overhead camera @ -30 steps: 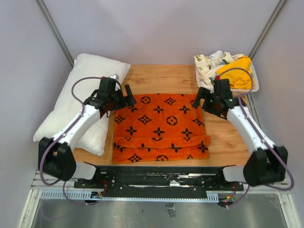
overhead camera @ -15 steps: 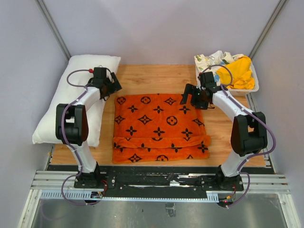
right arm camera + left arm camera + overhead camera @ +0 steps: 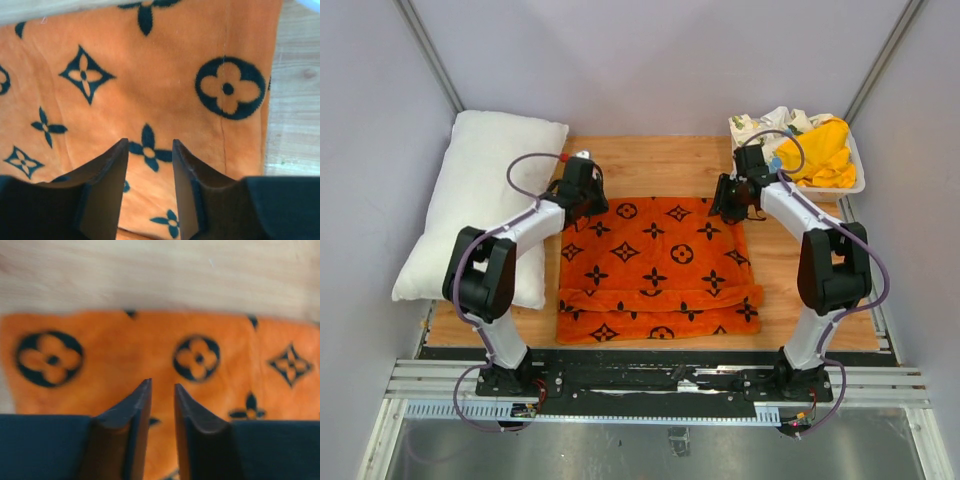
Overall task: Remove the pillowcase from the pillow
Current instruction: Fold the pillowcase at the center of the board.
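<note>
The orange pillowcase (image 3: 655, 270) with black flower motifs lies flat on the wooden table, its near edge folded over. The plump white pillow (image 3: 480, 200) lies apart from it along the left side. My left gripper (image 3: 588, 205) hangs over the pillowcase's far left corner. In the left wrist view its jaws (image 3: 162, 385) stand a narrow gap apart above the orange fabric (image 3: 125, 355), empty. My right gripper (image 3: 725, 210) hangs over the far right corner. Its jaws (image 3: 150, 142) are wider apart over the cloth (image 3: 175, 60), holding nothing.
A white tray (image 3: 860, 185) at the back right holds a yellow cloth (image 3: 820, 150) and a floral-print cloth (image 3: 760, 128). Bare wood (image 3: 660, 160) lies beyond the pillowcase. Grey walls close in on three sides.
The left gripper swung right from the pillow to the pillowcase's far left corner. The right gripper shifted slightly towards the far right corner. Both pairs of jaws have narrowed. The pillow settled slightly leftward.
</note>
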Controlling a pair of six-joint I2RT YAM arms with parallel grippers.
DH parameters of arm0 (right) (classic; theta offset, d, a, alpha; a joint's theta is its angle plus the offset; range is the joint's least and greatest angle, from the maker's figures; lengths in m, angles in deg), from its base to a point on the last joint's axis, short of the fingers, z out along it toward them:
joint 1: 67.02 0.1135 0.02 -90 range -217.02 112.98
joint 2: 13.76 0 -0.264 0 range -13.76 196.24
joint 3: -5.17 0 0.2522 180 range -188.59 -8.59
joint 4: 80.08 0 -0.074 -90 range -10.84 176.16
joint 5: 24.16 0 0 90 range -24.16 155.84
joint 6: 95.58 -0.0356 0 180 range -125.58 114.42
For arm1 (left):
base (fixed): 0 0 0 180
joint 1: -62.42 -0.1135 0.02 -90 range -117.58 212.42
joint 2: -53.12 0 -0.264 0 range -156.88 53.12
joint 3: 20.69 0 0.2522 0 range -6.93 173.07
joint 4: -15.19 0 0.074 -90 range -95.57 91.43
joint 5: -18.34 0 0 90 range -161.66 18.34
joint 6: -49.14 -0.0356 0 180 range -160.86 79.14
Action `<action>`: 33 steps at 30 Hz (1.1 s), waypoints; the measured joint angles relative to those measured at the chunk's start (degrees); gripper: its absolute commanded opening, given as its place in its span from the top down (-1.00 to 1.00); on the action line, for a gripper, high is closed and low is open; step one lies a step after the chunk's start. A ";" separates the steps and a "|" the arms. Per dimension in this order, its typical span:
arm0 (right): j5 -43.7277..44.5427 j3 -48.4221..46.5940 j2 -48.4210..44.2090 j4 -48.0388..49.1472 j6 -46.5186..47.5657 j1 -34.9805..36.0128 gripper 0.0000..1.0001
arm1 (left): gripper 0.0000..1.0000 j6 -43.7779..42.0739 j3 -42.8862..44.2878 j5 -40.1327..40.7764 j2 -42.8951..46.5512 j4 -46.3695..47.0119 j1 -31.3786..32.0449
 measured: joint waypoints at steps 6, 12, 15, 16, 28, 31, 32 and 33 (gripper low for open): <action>1.20 -2.73 3.78 0.24 0.68 0.02 0.99 | 1.00 2.27 -10.19 -1.20 1.99 4.48 2.47; 5.38 -4.59 6.40 0.28 0.68 0.02 0.99 | 0.99 1.86 -10.60 2.78 1.79 4.39 -0.83; 8.74 -5.51 7.45 0.28 0.63 0.02 0.99 | 1.00 1.79 -10.56 3.63 1.77 4.96 -3.17; 10.03 -5.86 7.87 0.26 0.63 0.02 0.99 | 0.99 1.77 -10.56 3.74 1.66 5.11 -3.87; 17.70 -18.27 20.72 -0.79 1.29 0.20 0.98 | 0.99 1.36 -6.16 4.04 -7.43 7.48 -6.32; 18.34 -23.52 24.59 -2.38 2.14 0.37 0.99 | 0.99 1.40 -3.15 3.45 -10.01 7.52 -7.67; 18.58 -25.20 25.79 -2.99 2.51 0.37 0.98 | 1.00 1.40 -2.32 3.28 -10.49 7.48 -8.15; 18.75 -26.82 26.75 -3.56 2.86 0.44 0.99 | 0.99 1.40 -1.79 3.17 -10.84 7.45 -8.52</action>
